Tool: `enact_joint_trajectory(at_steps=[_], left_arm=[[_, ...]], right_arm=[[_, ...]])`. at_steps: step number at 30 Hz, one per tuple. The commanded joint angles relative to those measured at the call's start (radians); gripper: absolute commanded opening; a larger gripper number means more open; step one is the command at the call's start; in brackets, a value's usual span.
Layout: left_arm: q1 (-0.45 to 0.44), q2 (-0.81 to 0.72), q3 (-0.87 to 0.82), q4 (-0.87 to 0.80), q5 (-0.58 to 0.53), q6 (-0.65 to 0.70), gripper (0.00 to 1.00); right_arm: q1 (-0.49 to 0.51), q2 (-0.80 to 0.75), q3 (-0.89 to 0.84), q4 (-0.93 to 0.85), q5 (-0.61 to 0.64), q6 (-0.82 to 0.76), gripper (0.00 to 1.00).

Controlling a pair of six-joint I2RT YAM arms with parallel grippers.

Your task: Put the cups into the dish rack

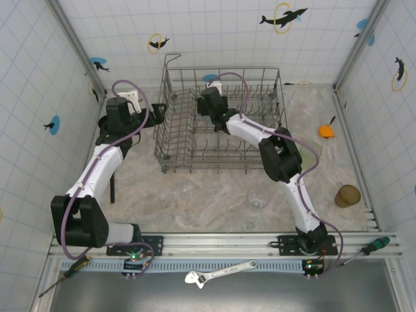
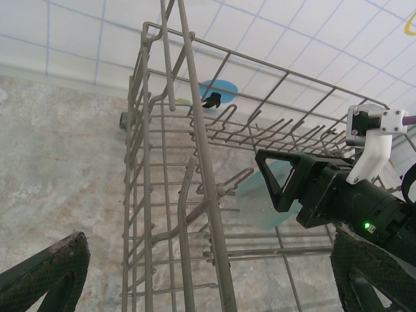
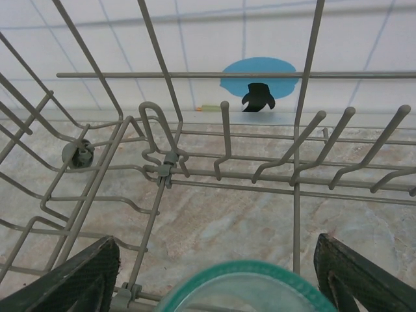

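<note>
The grey wire dish rack (image 1: pixel 208 166) stands at the back middle of the table. My right gripper (image 1: pixel 211 104) reaches into its far left part. In the right wrist view the rim of a teal cup (image 3: pixel 244 286) sits low between the fingers of the right gripper (image 3: pixel 218 273), which is open, with a gap beside the left finger. My left gripper (image 1: pixel 159 110) is open just outside the rack's left wall, with a rack corner wire (image 2: pixel 198 130) between its spread fingers (image 2: pixel 45 273). A clear tumbler (image 1: pixel 258 198) and an amber tumbler (image 1: pixel 348 195) stand on the table.
A small orange object with a black stem (image 1: pixel 326 130) lies right of the rack. Rows of upright tines (image 3: pixel 224 140) stand ahead of the right gripper. A wrench (image 1: pixel 221 272) and two screwdrivers (image 1: pixel 374 246) lie along the near rail.
</note>
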Motion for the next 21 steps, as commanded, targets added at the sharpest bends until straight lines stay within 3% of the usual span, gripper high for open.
enact_joint_trajectory(at_steps=[1, 10, 21], left_arm=[[0.008, 0.006, -0.008, 0.023, 0.018, -0.014, 0.97], [0.009, -0.001, -0.008, 0.023, 0.011, -0.018, 0.97], [0.009, -0.009, -0.006, 0.023, 0.0, -0.03, 0.98]], right_arm=[[0.015, -0.063, -0.026, -0.038, -0.001, 0.01, 0.84], [0.005, -0.144, -0.02, -0.076, 0.018, 0.007, 1.0], [-0.013, -0.228, -0.006, -0.153, 0.027, 0.008, 1.0]])
